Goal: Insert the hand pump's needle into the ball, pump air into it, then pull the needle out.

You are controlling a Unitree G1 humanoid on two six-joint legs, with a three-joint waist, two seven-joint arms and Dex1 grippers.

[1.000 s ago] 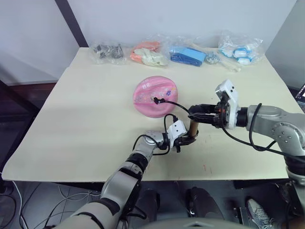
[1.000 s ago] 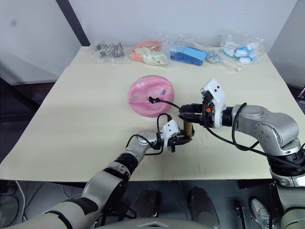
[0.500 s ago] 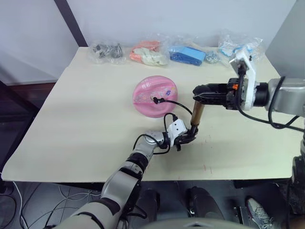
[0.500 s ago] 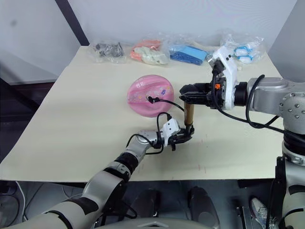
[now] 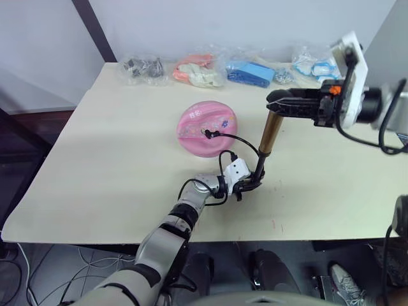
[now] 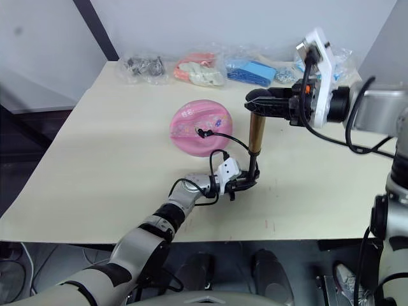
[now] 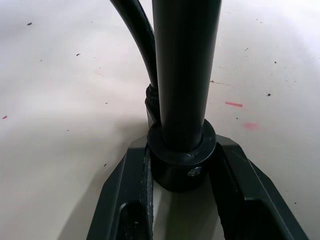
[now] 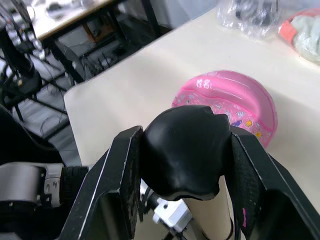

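The pink ball [image 5: 207, 129] lies mid-table, looking soft and flattened. A thin black hose [image 5: 239, 141] runs from its top to the foot of the hand pump [image 5: 270, 132], which stands nearly upright. The needle is hidden where the hose end meets the ball. My left gripper [image 5: 254, 185] is shut on the pump's black base cap [image 7: 182, 160], down on the table. My right gripper [image 5: 279, 102] is shut on the black handle [image 8: 185, 150] at the pump's top. The gold barrel hangs raised under the handle, with a black rod [image 5: 260, 164] showing below it.
Several clear bags of parts line the table's far edge: dark pieces [image 5: 143, 69], orange and white [image 5: 201, 71], blue [image 5: 252, 73], white and blue [image 5: 320, 64]. The cream table [image 5: 108, 159] is bare to the left of the ball and along its front.
My right gripper has risen and moved back, pulling the handle and gold barrel upward and baring the black rod. The left gripper, pump base and ball have stayed put.
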